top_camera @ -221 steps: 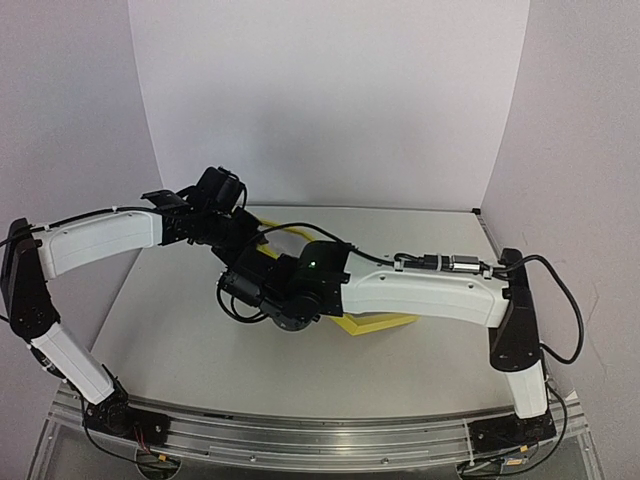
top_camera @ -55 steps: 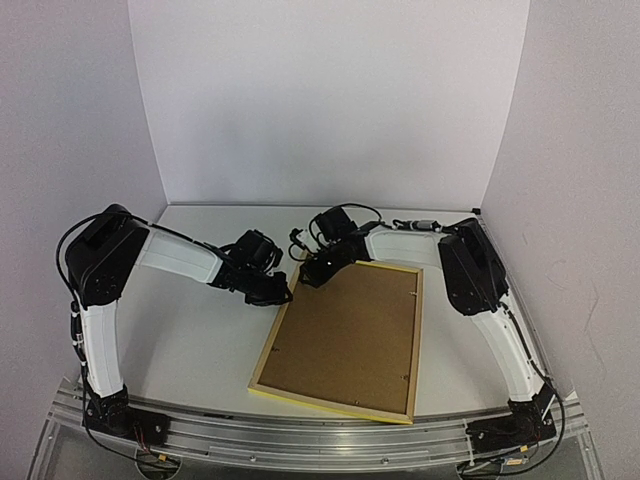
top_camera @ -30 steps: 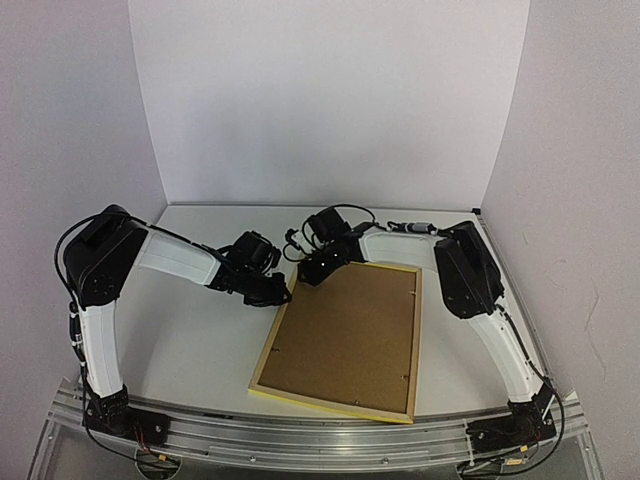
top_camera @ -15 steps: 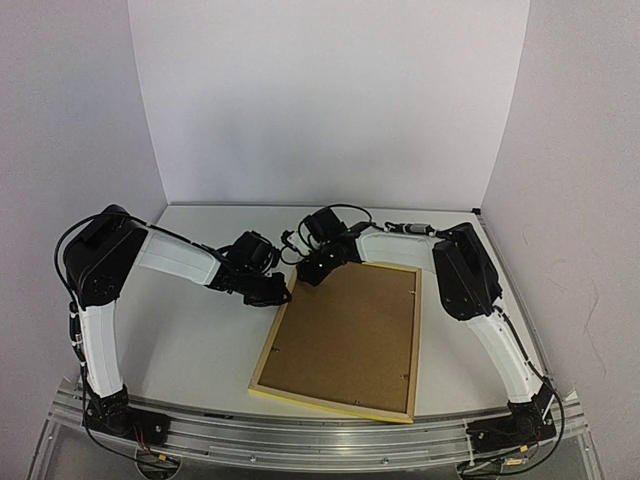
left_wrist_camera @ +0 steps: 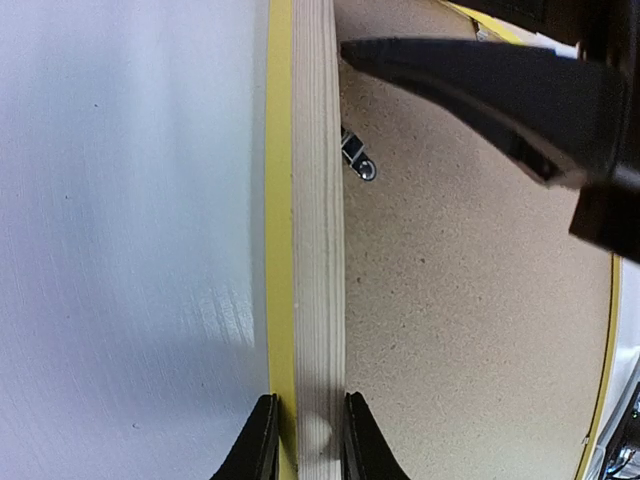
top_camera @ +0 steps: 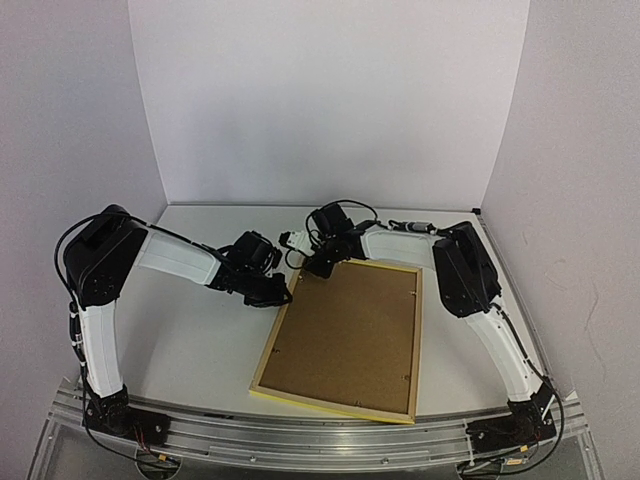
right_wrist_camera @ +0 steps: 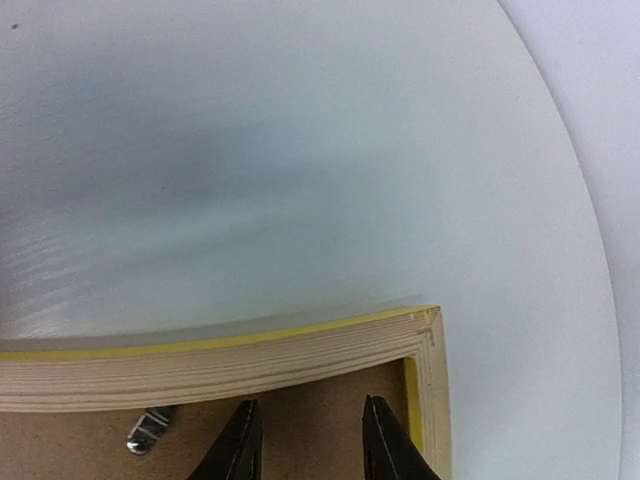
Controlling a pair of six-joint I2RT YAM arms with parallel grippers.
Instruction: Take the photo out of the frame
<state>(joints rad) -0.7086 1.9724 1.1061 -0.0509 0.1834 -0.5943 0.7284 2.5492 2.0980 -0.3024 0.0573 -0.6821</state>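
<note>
The frame (top_camera: 417, 330) lies face down on the white table, pale wood rim up with a yellow edge. Plain brown backing (top_camera: 350, 335) fills it, so the photo is hidden. My left gripper (top_camera: 280, 293) is shut on the frame's left rail (left_wrist_camera: 315, 200) near the far corner, one jaw on each side of the wood (left_wrist_camera: 305, 445). My right gripper (top_camera: 316, 268) hovers open just inside the far-left corner (right_wrist_camera: 430, 330). Its fingertips stand apart over the backing (right_wrist_camera: 310, 410), with nothing between them (right_wrist_camera: 312, 445). One of its black fingers (left_wrist_camera: 470, 85) shows in the left wrist view.
Small metal clips (left_wrist_camera: 357, 160) (right_wrist_camera: 148, 430) sit on the backing along the rim. White walls close in the table at the back and on both sides. An aluminium rail (top_camera: 320, 440) carrying the arm bases runs along the near edge.
The right gripper has moved a long way across and down to the frame's far-left corner and its jaws have narrowed a little. The frame and the left arm have also come down.
</note>
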